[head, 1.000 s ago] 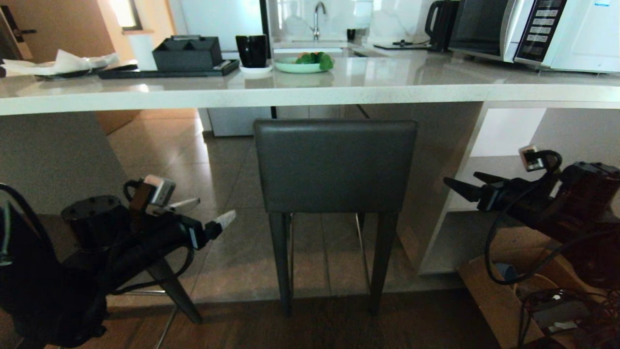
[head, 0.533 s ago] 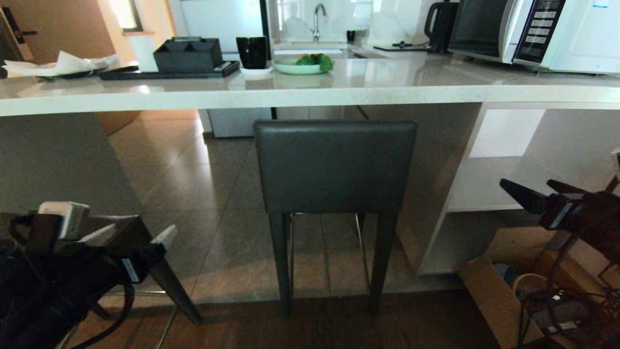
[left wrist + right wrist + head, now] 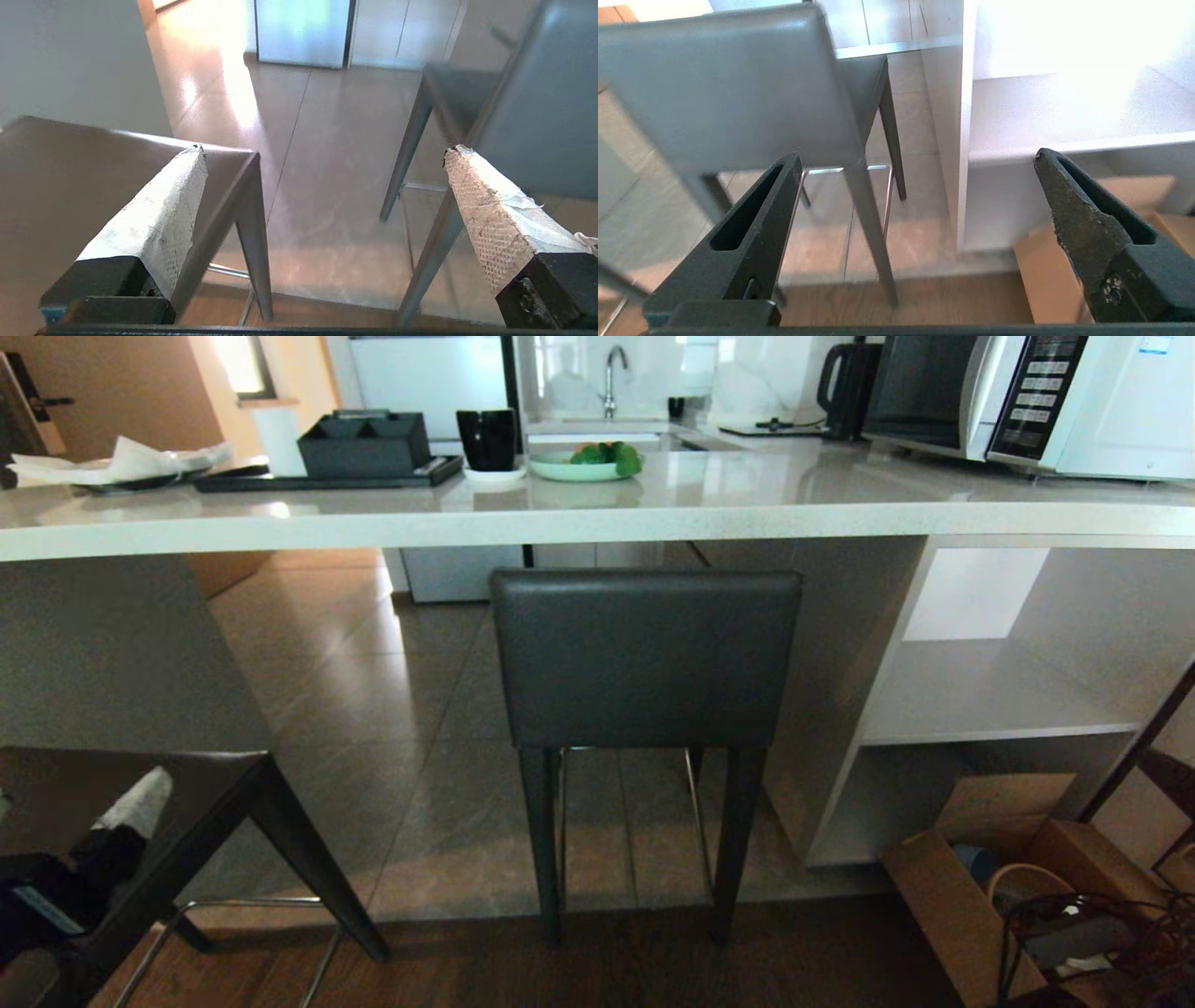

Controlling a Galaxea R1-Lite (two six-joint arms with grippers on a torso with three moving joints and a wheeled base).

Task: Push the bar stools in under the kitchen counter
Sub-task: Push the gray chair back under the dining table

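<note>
Daylight enters from the upper left of the head view, glaring on the kitchen counter [image 3: 653, 490] and floor tiles [image 3: 373, 709]; lower corners sit dim. The right wrist view blows out upper right; wrist views blur slightly.

Glossy tiled floor [image 3: 392, 728] under two dark bar stools [image 3: 644, 653], wood strip nearest.
</note>
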